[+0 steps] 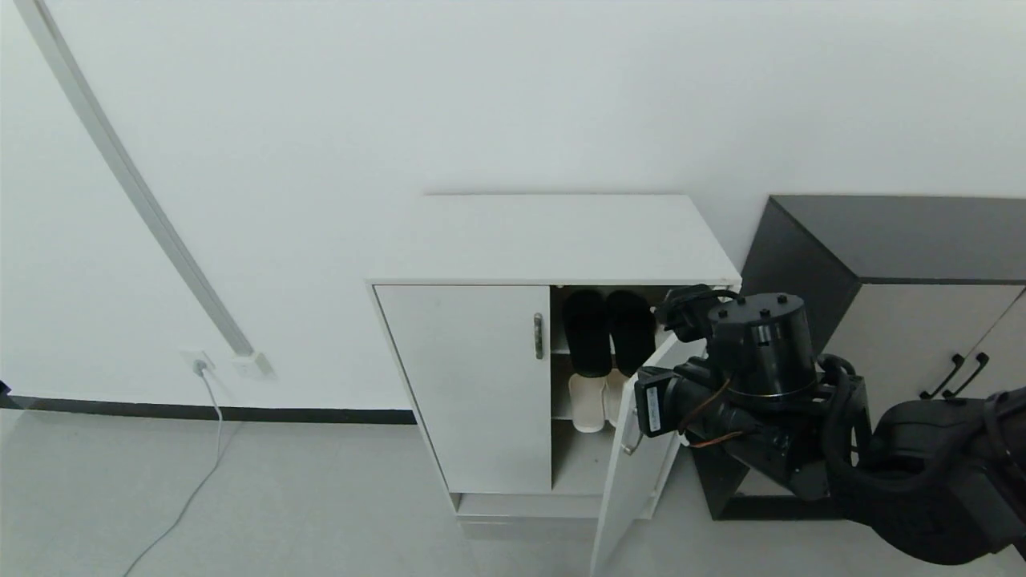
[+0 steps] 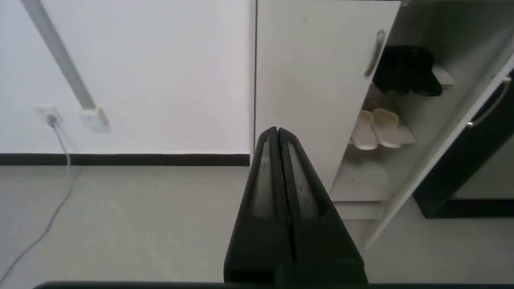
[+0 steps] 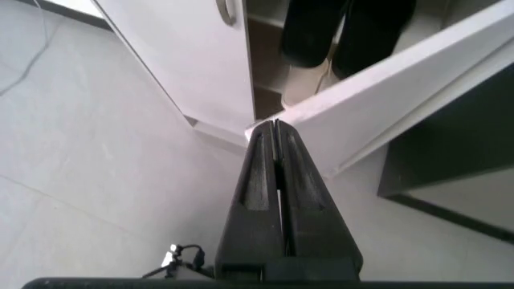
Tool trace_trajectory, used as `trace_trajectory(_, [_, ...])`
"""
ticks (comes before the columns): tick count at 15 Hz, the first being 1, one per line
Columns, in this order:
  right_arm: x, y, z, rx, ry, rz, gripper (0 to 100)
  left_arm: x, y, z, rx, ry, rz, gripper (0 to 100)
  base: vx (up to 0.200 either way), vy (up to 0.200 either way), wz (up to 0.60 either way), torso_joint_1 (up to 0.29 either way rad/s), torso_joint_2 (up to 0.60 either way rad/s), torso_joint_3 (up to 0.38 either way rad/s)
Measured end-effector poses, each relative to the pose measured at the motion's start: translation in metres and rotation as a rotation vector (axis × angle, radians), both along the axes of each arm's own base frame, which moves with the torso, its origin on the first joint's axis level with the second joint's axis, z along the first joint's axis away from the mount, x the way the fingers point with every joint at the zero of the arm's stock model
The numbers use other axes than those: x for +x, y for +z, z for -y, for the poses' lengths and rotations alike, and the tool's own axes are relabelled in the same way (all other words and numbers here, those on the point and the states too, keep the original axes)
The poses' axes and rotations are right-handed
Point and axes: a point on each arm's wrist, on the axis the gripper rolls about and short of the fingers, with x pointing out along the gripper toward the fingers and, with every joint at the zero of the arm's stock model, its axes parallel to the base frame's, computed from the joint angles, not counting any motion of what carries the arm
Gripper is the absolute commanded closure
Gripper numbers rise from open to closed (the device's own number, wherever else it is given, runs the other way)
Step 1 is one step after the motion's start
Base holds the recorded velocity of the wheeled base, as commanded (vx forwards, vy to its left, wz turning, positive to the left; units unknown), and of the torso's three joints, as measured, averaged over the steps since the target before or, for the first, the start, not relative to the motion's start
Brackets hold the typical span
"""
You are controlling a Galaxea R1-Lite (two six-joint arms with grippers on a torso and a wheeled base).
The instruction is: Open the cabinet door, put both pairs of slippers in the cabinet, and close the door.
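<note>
Matt white cabinet (image 1: 553, 240), metal handle (image 1: 539, 336), matt black slippers (image 1: 587, 328).

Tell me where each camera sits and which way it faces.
Head view: on the robot's head, facing forward and down at the white cabinet with its door open; the right arm shows.
Left wrist view: on the left wrist, facing the cabinet front across the floor; the shut left claw shows.
Right wrist view: on the right wrist, facing the door's edge; the shut right claw shows.
Shared: all three see the black slippers and white slippers.
</note>
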Motion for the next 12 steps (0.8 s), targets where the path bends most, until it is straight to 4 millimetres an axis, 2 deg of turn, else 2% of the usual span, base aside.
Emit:
trace_trajectory(5, [-0.002,0.002,0.005,0.007,-0.003,0.027,100,0.0,0.0,0.0,0.0,0.0,-0.001,100,0.0,0.0,0.0,0.0,0.0,0.0])
trace_trajectory(10, [-0.018,0.009,0.031,-0.057,-0.015,0.016,100,0.0,0.0,0.0,0.001,-0.001,-0.002,100,0.0,0.0,0.0,0.0,0.0,0.0])
trace_trajectory(12, [-0.027,0.005,0.041,-0.086,-0.02,-0.018,100,0.0,0.0,0.0,0.001,-0.005,-0.002,100,0.2,0.0,0.0,0.0,0.0,-0.002])
